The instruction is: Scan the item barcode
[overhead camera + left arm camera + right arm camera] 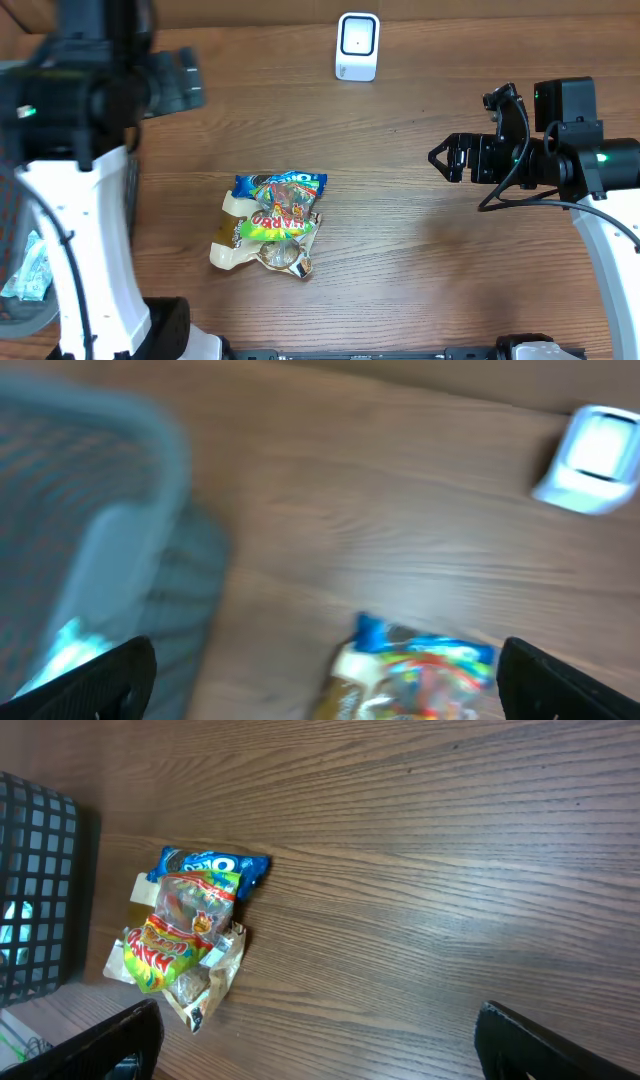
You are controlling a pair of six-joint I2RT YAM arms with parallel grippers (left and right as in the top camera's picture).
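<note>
left pincer (325, 682): jaws wide, empty | right pincer (318, 1042): jaws wide, empty | right arm (604, 212): reaching inward

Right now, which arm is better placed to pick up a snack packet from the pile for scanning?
Probably left. The snack pile lies left of centre, and the open left gripper faces it closely, though that view is blurred. The right gripper, also open, sits farther away.

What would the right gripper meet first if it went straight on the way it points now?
Probably bare table: the right gripper, open, aims at plain wood, with the pile of snack packets off to one side of its line. Depth is hard to judge.
</note>
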